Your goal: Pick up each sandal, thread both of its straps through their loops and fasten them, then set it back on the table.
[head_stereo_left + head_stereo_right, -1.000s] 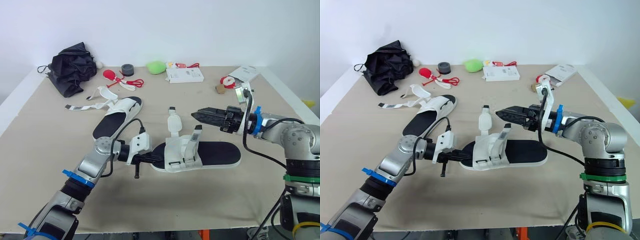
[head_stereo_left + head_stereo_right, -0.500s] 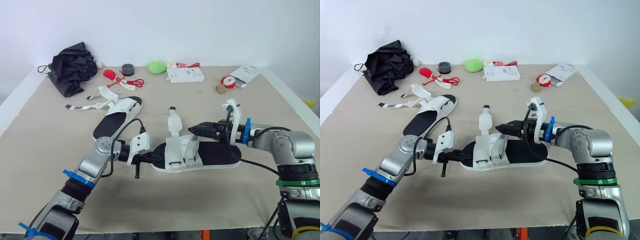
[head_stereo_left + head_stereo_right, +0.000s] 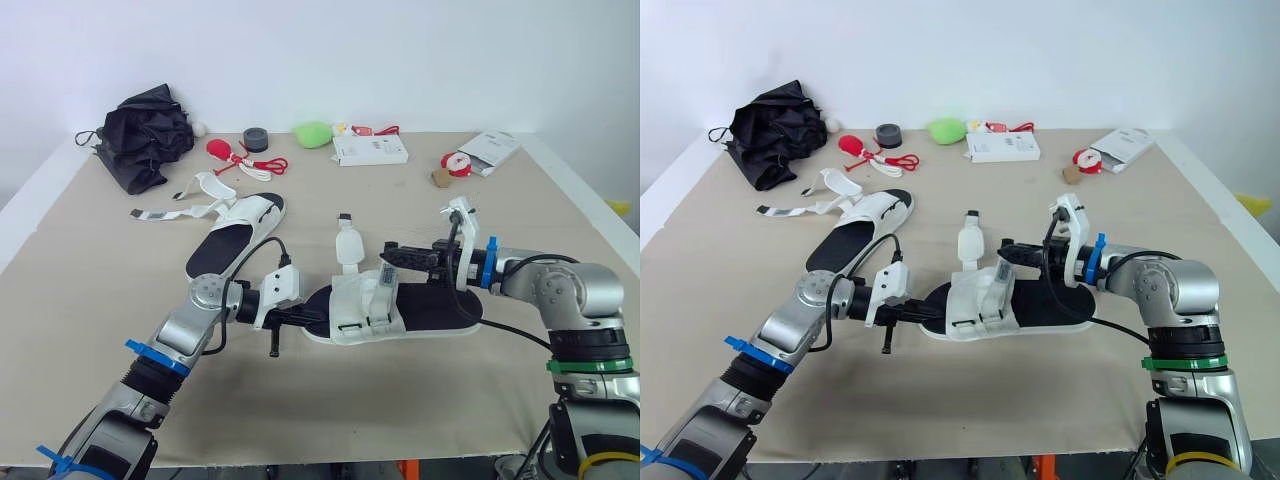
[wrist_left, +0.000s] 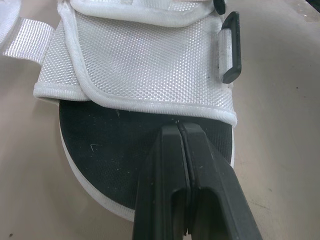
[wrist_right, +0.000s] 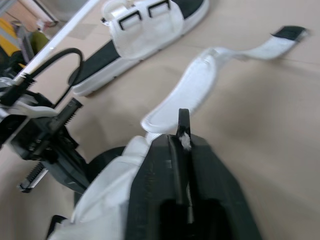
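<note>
The near sandal [image 3: 432, 310], white with a black footbed, lies at the table's middle. My left gripper [image 3: 303, 316] is shut, its tips [image 4: 179, 127] resting on the toe end of the footbed just before the white front band [image 4: 150, 65]. My right gripper [image 3: 392, 250] reaches in from the right above the sandal and is shut on the tip of the front strap [image 3: 386, 282], which stands up from the band. In the right wrist view a black and white strap end pokes out between the closed fingers [image 5: 170, 150]. The second strap [image 3: 347, 245] lies loose on the table. The other sandal [image 3: 235, 235] lies unfastened to the far left.
Along the back edge sit a black folded umbrella [image 3: 145, 135], a red toy with cord [image 3: 222, 150], a grey tape roll [image 3: 255, 139], a green lump [image 3: 313, 133], a white box [image 3: 369, 151] and a packet [image 3: 487, 148].
My right gripper came down to the sandal's front strap, then closed on its tip. The left arm and the sandal have stayed put.
</note>
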